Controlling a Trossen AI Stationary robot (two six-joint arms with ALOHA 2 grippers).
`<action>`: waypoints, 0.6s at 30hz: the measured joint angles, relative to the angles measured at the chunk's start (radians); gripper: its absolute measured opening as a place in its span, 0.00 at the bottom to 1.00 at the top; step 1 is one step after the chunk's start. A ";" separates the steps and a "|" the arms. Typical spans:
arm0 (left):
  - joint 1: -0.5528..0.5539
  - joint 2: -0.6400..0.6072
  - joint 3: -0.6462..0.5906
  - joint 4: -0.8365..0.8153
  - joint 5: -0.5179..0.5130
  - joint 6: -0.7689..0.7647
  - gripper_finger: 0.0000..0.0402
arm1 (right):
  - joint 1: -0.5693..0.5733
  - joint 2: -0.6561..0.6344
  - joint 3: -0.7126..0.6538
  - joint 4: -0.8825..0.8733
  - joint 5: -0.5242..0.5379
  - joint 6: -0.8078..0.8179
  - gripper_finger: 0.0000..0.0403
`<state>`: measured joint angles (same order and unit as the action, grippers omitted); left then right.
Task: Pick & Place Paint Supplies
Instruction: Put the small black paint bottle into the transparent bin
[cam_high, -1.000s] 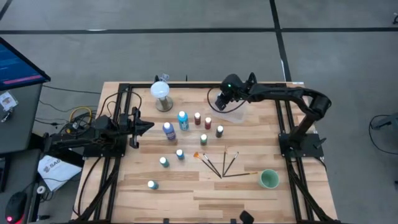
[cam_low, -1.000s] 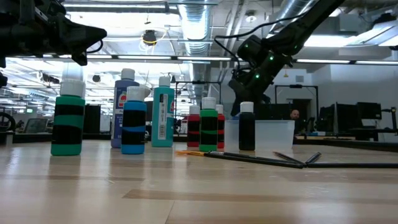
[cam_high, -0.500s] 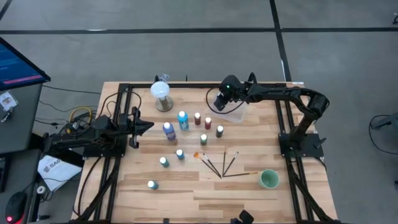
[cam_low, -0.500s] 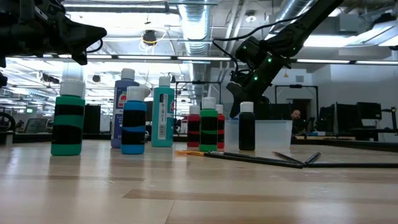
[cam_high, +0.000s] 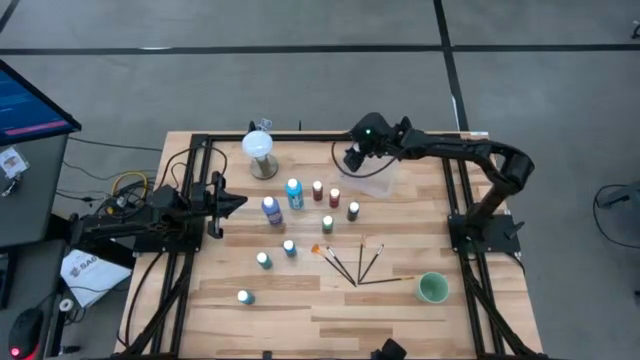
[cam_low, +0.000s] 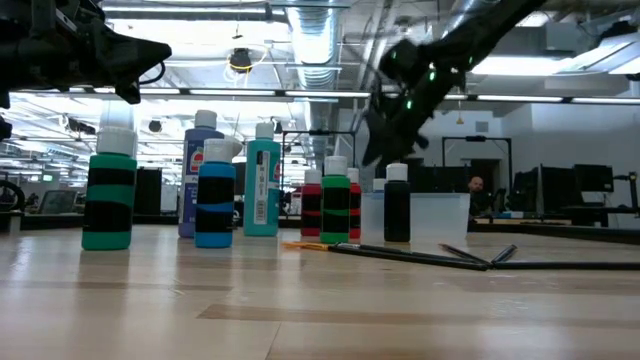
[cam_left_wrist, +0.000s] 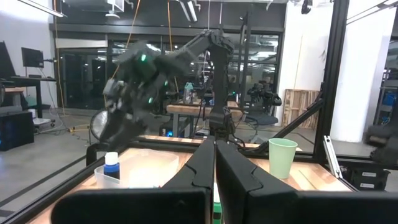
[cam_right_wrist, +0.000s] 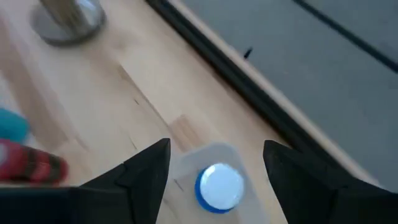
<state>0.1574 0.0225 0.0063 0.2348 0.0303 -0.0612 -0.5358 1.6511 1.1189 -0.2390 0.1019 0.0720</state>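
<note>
Early in the task, by the look of it; one white-capped blue bottle (cam_right_wrist: 219, 187) stands in the clear bin (cam_high: 378, 180) upper centre, beneath the right gripper (cam_right_wrist: 217, 163), jaws wide, empty; remaining bottles (cam_high: 294, 193) and brushes (cam_high: 355, 262) crowd mid-table; left gripper (cam_high: 228, 203) waits mid-left, fingers together.

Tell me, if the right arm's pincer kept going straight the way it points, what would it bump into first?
Most likely the white-capped blue bottle standing in the clear container. The right wrist view shows it centred between the open right pincer fingers. How far below it sits is hard to judge.
</note>
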 joint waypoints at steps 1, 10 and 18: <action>0.000 0.000 0.000 0.000 0.000 0.000 0.00 | 0.009 -0.022 0.010 -0.028 -0.005 -0.005 0.63; 0.000 0.000 0.000 0.008 0.000 0.000 0.00 | 0.205 -0.240 0.025 -0.310 -0.131 0.008 0.63; 0.000 0.000 0.000 0.011 0.000 0.000 0.00 | 0.420 -0.231 0.019 -0.374 -0.104 0.033 0.63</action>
<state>0.1577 0.0224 0.0063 0.2462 0.0304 -0.0612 -0.1154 1.4202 1.1378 -0.6126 -0.0021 0.1053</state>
